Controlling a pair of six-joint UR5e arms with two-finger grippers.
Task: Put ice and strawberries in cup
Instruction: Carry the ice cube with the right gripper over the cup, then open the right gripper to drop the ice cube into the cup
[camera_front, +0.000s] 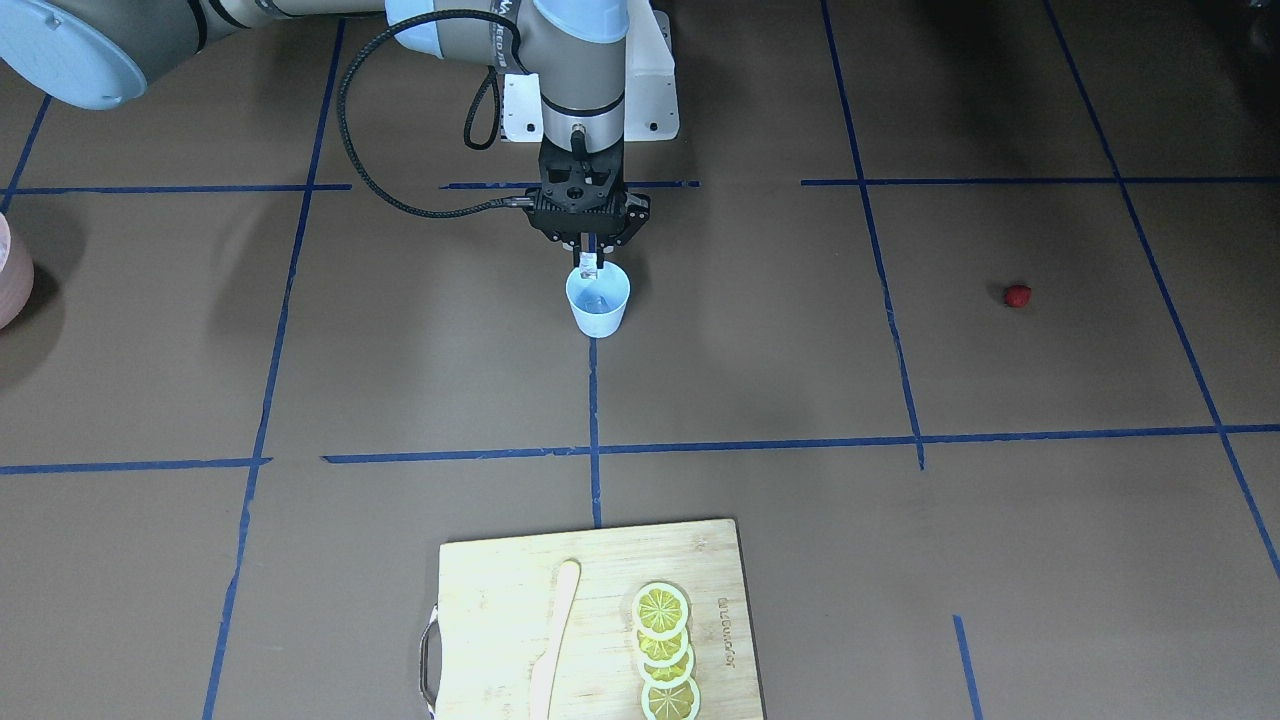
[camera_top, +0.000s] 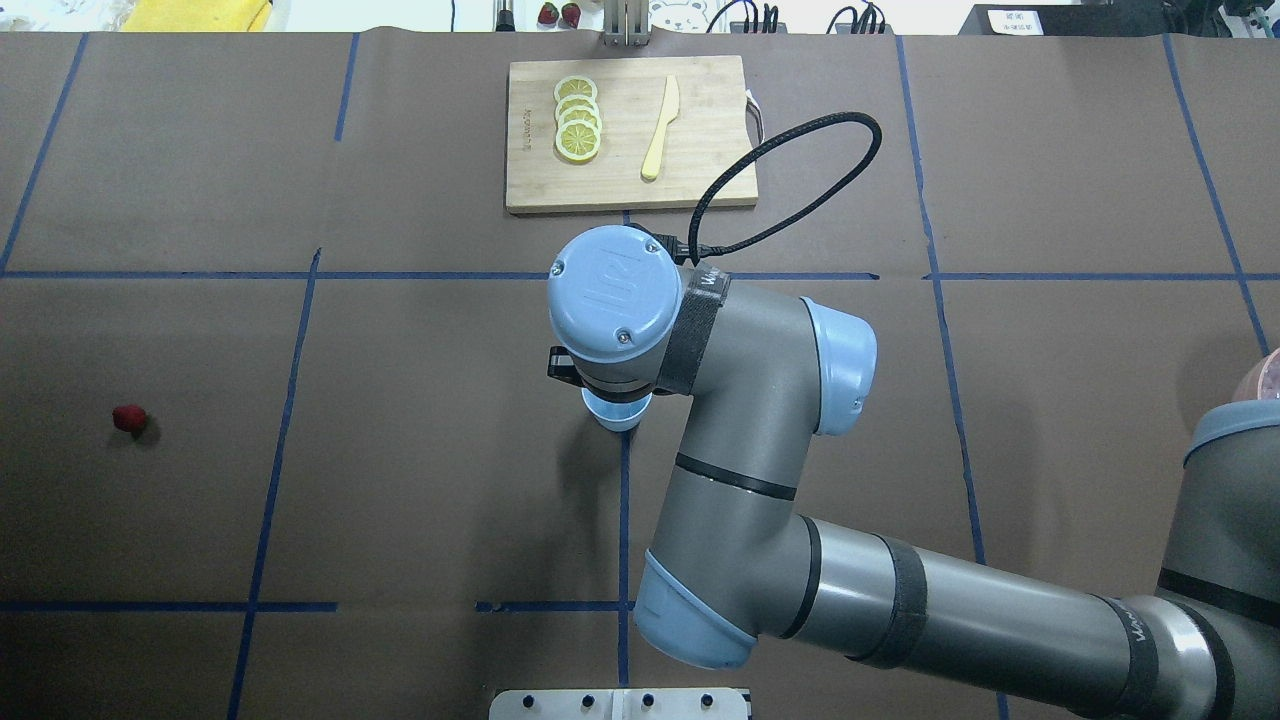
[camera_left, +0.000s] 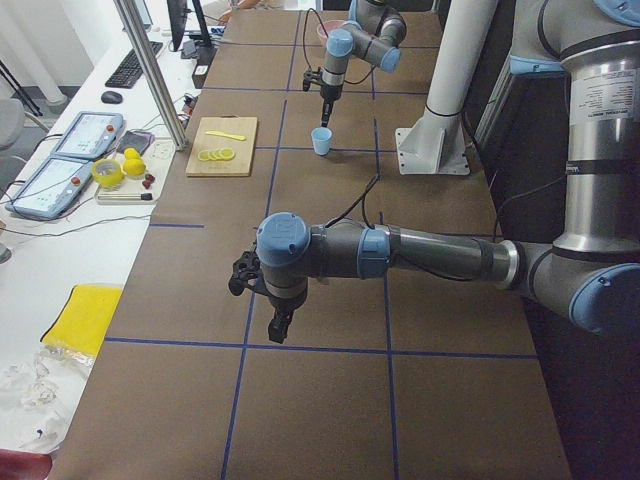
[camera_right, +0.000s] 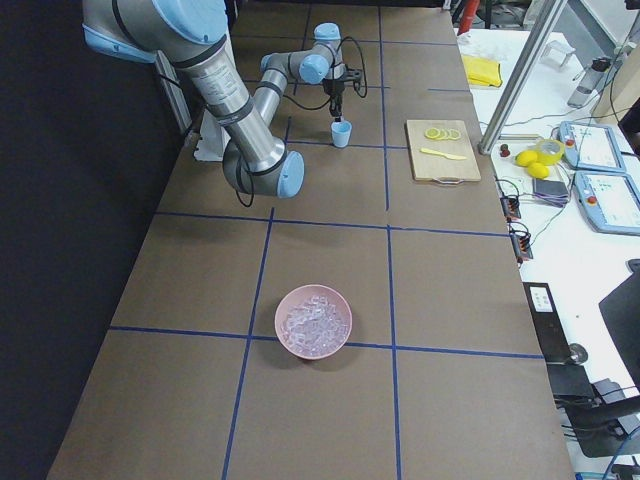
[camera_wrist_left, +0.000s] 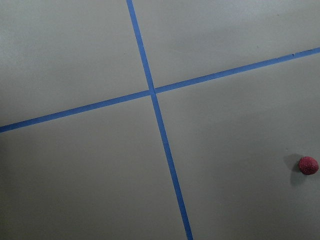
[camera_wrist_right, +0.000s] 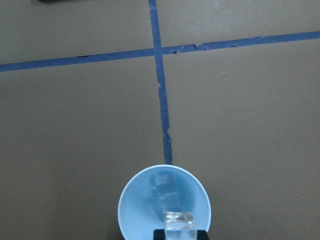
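The light blue cup (camera_front: 598, 305) stands near the middle of the table, also in the right wrist view (camera_wrist_right: 136, 210). My right gripper (camera_front: 588, 262) hangs straight over its mouth, shut on a pale translucent ice cube (camera_wrist_right: 180, 222), which sits just above the rim. A second pale cube-like shape (camera_wrist_right: 162, 182) lies inside the cup. The red strawberry (camera_front: 1017, 295) lies alone on the table far to my left, also in the left wrist view (camera_wrist_left: 308, 165). My left gripper (camera_left: 280, 325) hovers above the table near it. I cannot tell whether it is open.
A pinkish bowl (camera_right: 314, 322) of ice cubes stands far out on my right. A wooden cutting board (camera_front: 490, 600) with lemon slices (camera_front: 665, 650) and a pale knife (camera_front: 555, 640) lies across the table beyond the cup. Blue tape lines cross the brown table.
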